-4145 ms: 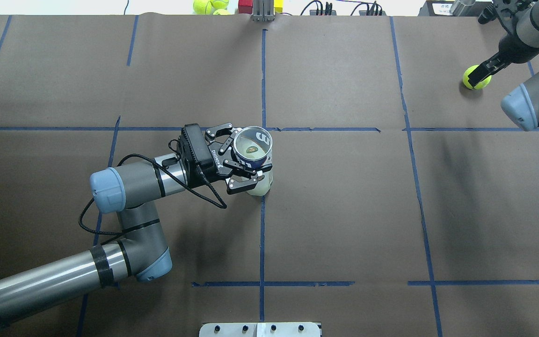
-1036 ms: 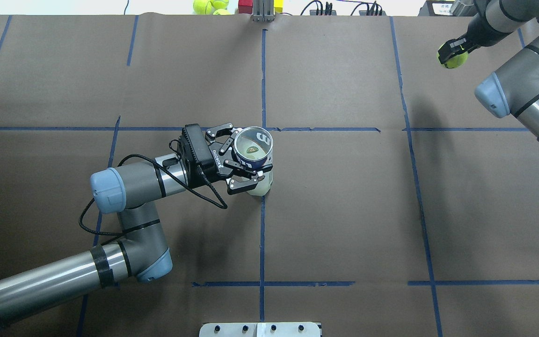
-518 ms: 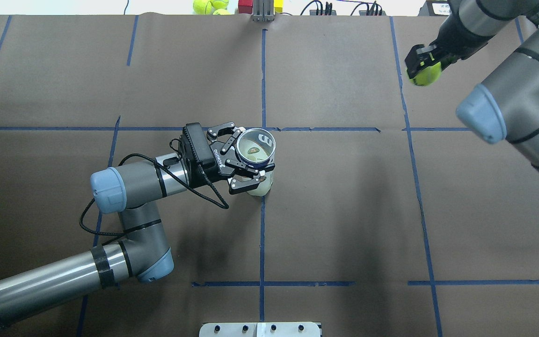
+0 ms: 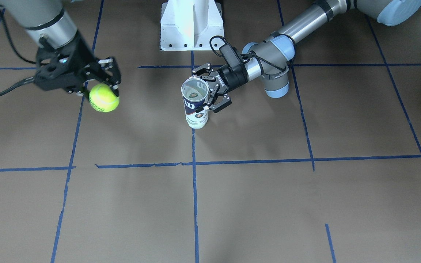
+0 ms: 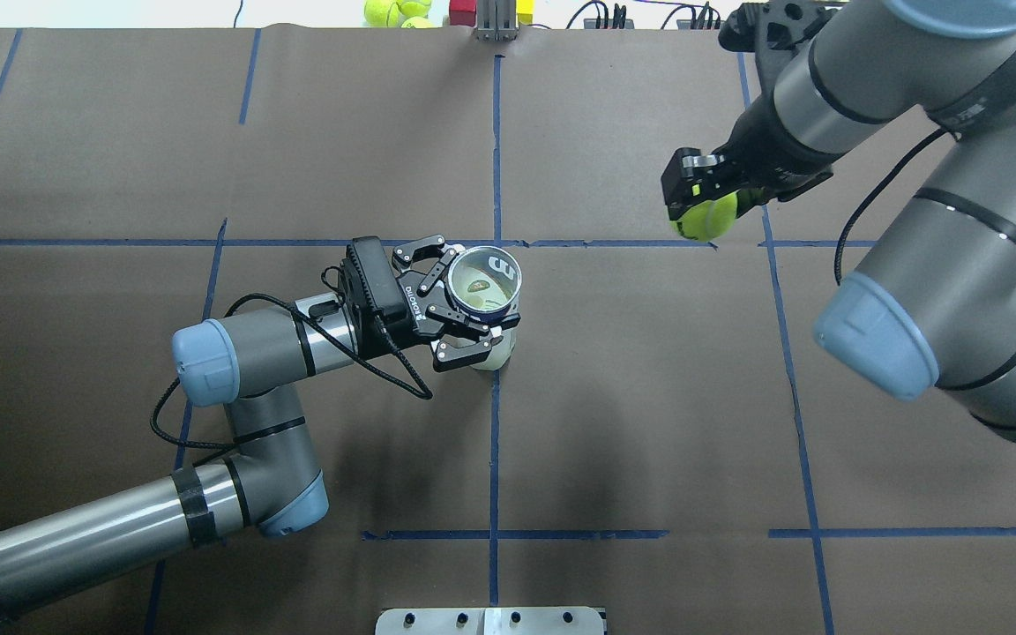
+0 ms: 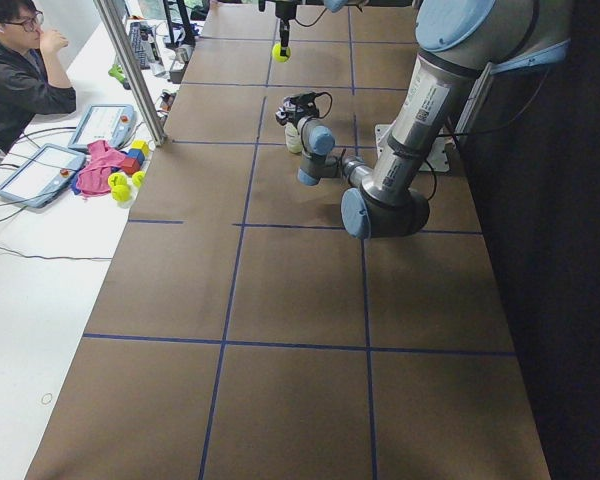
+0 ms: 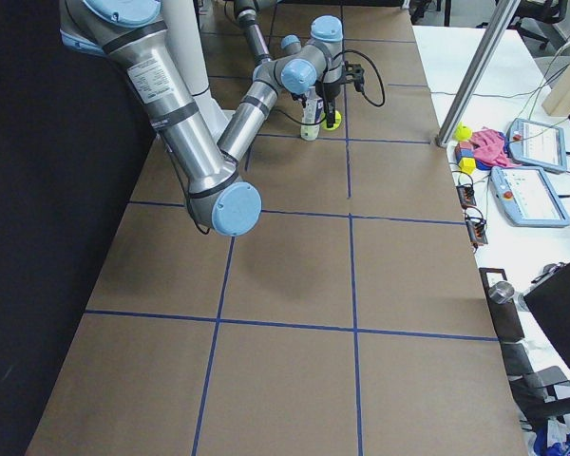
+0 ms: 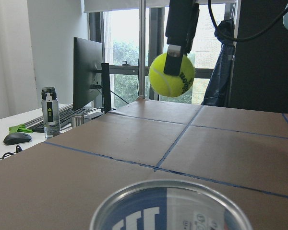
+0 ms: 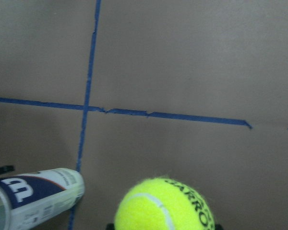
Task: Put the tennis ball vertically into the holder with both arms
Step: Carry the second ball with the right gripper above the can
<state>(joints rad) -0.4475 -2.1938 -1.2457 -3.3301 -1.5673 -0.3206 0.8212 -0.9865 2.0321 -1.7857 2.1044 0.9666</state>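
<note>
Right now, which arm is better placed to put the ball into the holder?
Right: the right end effector holds the ball in the air; the left end effector grips the upright holder.

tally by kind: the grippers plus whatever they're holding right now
tennis ball: 1, in the right gripper
holder: 1, in the left gripper
grippers: 2
total: 4

The clear holder (image 4: pixel 196 116), navy-and-white labelled, stands upright on the brown surface (image 4: pixel 269 201) with its mouth open upward, clasped by the left claw (image 4: pixel 210 88). The yellow-green tennis ball (image 4: pixel 103 97) (black lettering on its felt) hangs pinched in the right claw (image 4: pixel 101 87), well apart from the holder.
</note>
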